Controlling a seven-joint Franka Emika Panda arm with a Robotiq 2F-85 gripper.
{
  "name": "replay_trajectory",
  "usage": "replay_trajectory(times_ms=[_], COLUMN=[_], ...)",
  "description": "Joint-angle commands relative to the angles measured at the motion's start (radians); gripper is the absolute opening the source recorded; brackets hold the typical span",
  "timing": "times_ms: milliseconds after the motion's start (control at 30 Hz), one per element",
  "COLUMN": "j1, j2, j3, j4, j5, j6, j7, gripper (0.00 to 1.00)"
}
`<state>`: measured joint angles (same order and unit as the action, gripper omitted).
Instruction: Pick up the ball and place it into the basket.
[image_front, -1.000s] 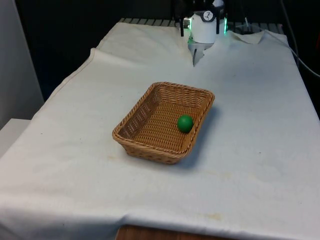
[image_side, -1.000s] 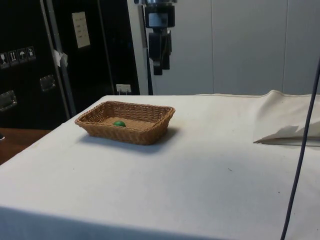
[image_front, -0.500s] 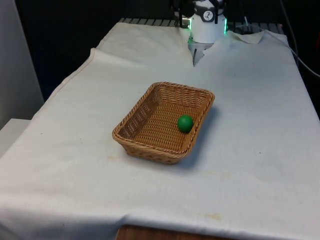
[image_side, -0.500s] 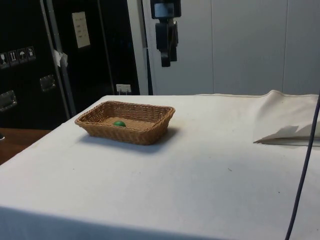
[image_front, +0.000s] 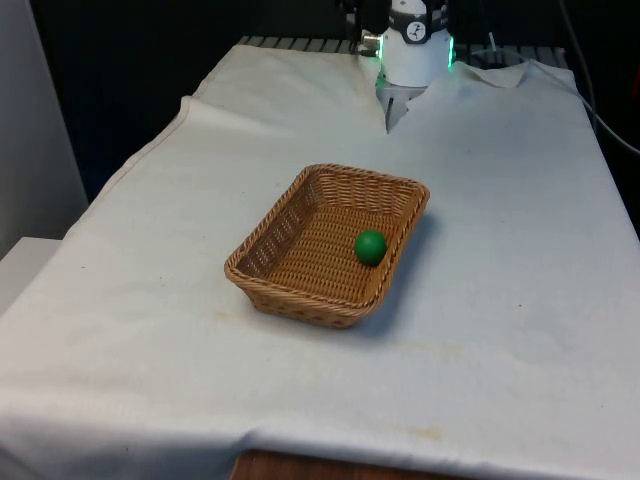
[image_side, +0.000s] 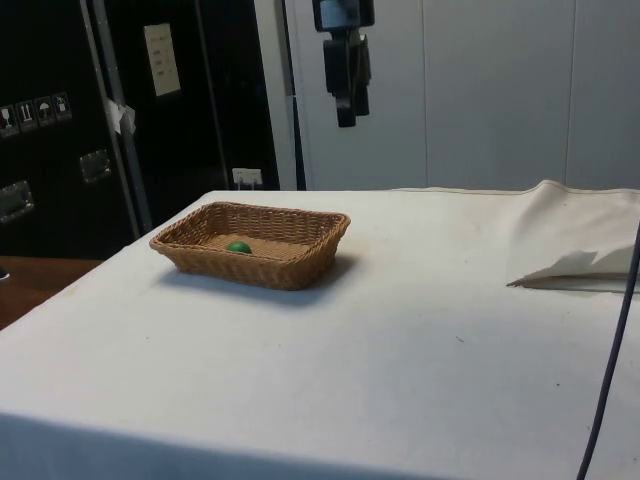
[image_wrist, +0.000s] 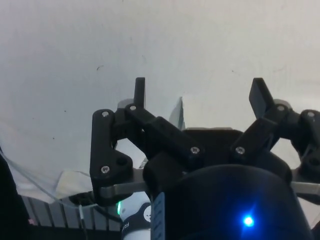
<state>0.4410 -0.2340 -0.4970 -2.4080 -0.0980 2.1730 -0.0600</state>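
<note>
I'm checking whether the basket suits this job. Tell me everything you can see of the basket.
The basket is a shallow rectangular tray of tan woven wicker with sloping walls and a thicker braided rim. It sits flat on the white cloth near the table's middle, set at an angle in the front view. Its open top faces up. A small green ball rests on its floor, near the wall on the front view's right. Nothing else touches it.

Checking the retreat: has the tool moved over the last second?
Yes. In the side view the tool has risen and shifted right, away from the basket.
</note>
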Motion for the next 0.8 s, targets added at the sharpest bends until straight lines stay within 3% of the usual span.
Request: replay_trajectory(times_ms=[0, 133, 167, 200, 367, 433, 467, 500, 700, 767], j1=[-0.006, -0.007, -0.001, -0.007, -0.008, -0.008, -0.002, -0.008, -0.008, -0.002], j2=[-0.015, -0.043, -0.033, -0.049, -0.078, -0.084, -0.080, -0.086, -0.087, -0.086], j3=[0.005, 0.004, 0.000, 0.005, 0.005, 0.005, 0.000, 0.005, 0.006, 0.001], j4=[-0.007, -0.014, -0.008, -0.015, -0.025, -0.027, -0.025, -0.028, -0.026, -0.027], j5=[-0.019, -0.026, -0.010, -0.026, -0.032, -0.035, -0.023, -0.037, -0.052, -0.042], j6=[-0.006, -0.021, -0.018, -0.024, -0.032, -0.033, -0.033, -0.034, -0.036, -0.033], j7=[0.019, 0.032, 0.019, 0.033, 0.042, 0.049, 0.036, 0.052, 0.085, 0.074], gripper=[1.00, 1.00, 1.00, 1.00, 1.00, 1.00, 1.00, 1.00, 1.00, 1.00])
